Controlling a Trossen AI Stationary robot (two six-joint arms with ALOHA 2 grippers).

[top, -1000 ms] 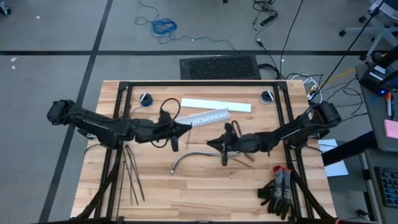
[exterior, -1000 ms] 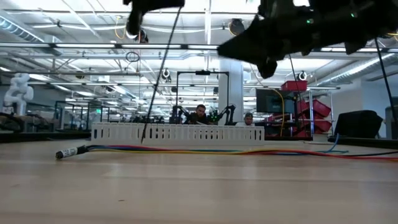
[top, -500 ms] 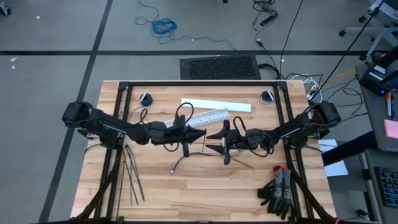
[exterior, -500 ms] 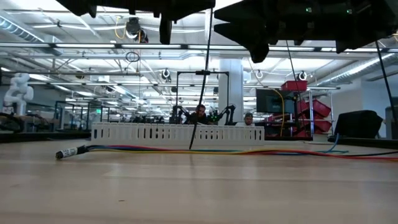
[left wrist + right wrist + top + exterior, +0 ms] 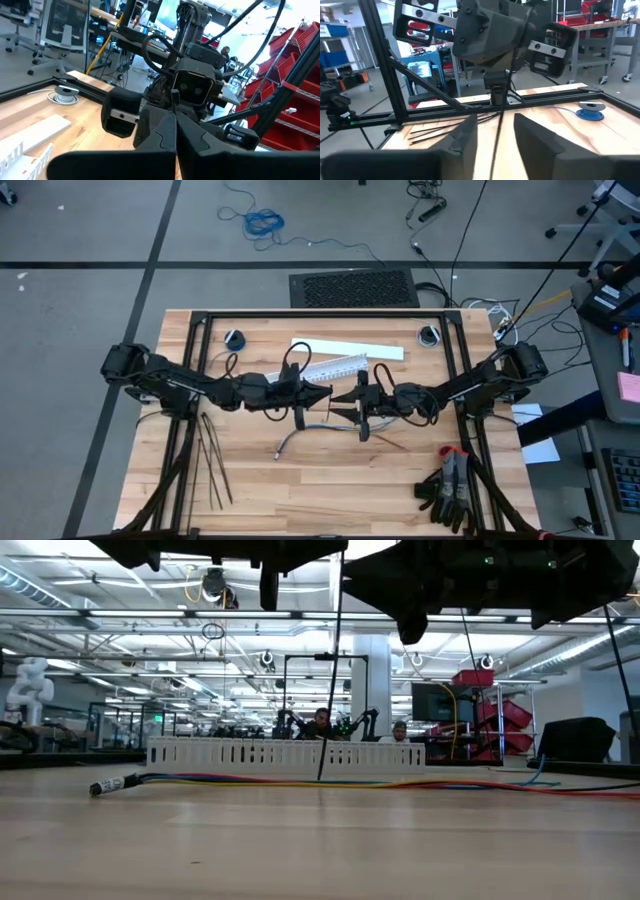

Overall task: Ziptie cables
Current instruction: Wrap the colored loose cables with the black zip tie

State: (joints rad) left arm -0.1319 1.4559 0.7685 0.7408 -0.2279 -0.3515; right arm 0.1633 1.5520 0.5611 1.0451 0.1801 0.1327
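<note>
Two dark grippers face each other tip to tip above the middle of the wooden table (image 5: 300, 490). The left gripper (image 5: 322, 393) has its fingers pressed together on one thin black ziptie (image 5: 330, 680), which hangs stiff and nearly straight from the pinch; its lower end seems to stop just above the wood, though the low view does not settle whether it touches. The right gripper (image 5: 340, 398) has its fingers (image 5: 465, 137) spread partway, and the strip runs in the gap between them; whether either pad touches it cannot be told. The cables (image 5: 300, 435) lie flat on the table just in front of both grippers, a slim curved bundle of grey and coloured wires ending in a dark tip (image 5: 100, 787). Behind them sits a long white slotted plastic duct (image 5: 335, 367), its comb-like wall upright, with a flat white strip (image 5: 350, 348) beside it. More zipties (image 5: 212, 465) lie loosely fanned near the left arm's base. Dark gloves with red cuffs (image 5: 450, 485) rest at the table's right front.
</note>
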